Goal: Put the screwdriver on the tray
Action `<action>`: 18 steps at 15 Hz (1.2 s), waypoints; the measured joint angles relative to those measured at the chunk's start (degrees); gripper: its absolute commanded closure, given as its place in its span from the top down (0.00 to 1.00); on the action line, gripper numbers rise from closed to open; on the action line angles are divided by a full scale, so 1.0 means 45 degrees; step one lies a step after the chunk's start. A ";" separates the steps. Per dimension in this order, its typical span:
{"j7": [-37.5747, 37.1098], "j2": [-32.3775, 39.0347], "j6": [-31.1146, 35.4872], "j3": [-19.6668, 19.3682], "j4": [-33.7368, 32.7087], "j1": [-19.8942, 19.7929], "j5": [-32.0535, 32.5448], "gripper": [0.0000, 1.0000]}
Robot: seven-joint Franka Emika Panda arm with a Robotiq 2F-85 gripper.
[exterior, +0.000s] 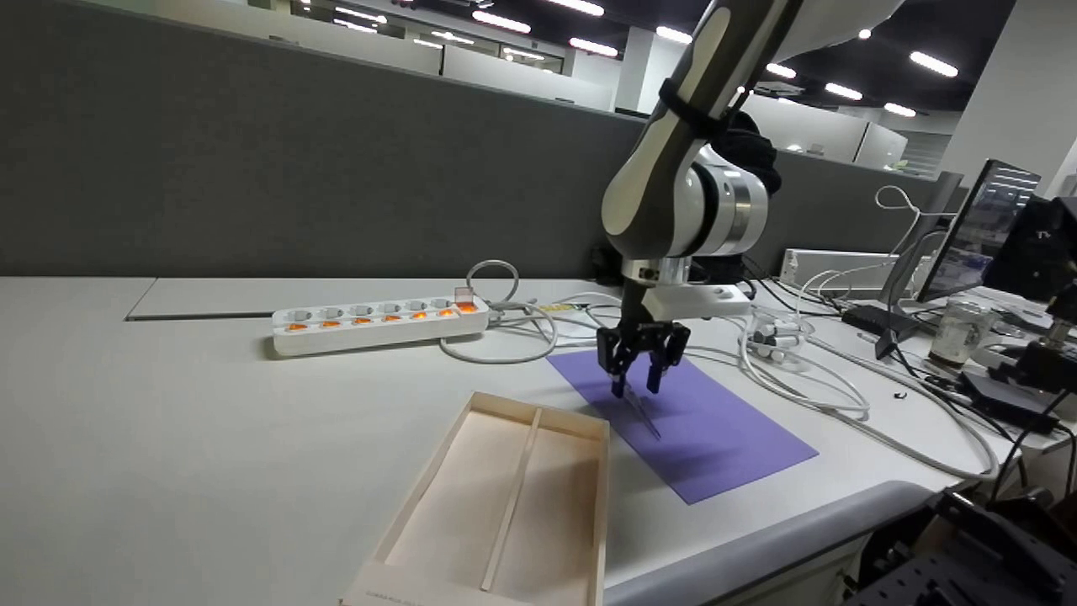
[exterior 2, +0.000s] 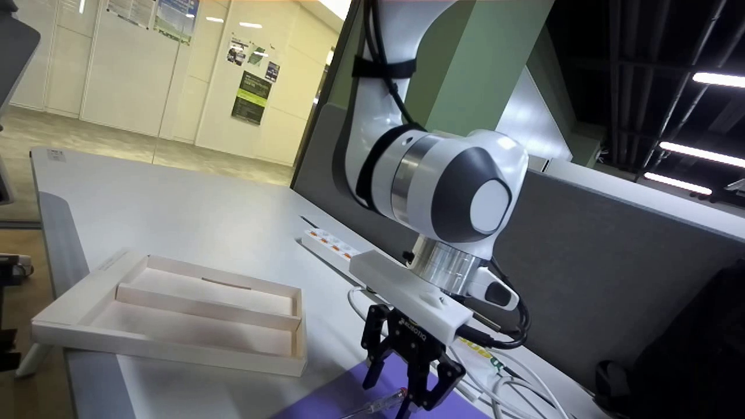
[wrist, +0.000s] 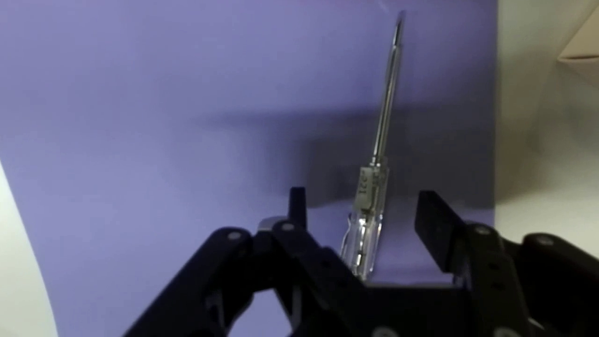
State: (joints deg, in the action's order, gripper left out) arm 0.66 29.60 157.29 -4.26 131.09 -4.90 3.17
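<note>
The screwdriver (wrist: 373,185) has a clear handle and a slim metal shaft and lies on the purple sheet. It also shows in both exterior views (exterior: 644,414) (exterior 2: 381,402). My gripper (wrist: 361,203) is open, with its fingers apart on either side of the handle in the wrist view; neither finger appears to touch it. The gripper points down over the sheet in both exterior views (exterior: 637,390) (exterior 2: 391,393). The tray (exterior: 515,497) is pale, rimmed and divided lengthwise, with nothing in it. It stands beside the sheet (exterior 2: 215,307), and a pale corner of it shows in the wrist view (wrist: 585,49).
The purple sheet (exterior: 732,438) lies under the gripper, near the table's front edge. A white power strip (exterior: 379,332) stands behind the tray. White cables (exterior: 808,396) lie behind and beside the sheet. A grey partition (exterior: 294,168) runs along the back. A monitor (exterior: 980,227) stands at the side.
</note>
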 measured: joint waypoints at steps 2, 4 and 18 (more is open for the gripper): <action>0.0000 0.0004 0.0097 0.0000 -0.0007 -0.0007 -0.0017 0.19; 0.0000 0.0004 0.0134 0.0000 -0.0019 -0.0009 -0.0030 0.05; 0.0677 -0.0614 -0.1217 0.0660 0.0017 -0.0039 -0.0275 0.04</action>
State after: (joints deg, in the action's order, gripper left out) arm 3.71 26.83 151.81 -1.29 131.16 -5.07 1.93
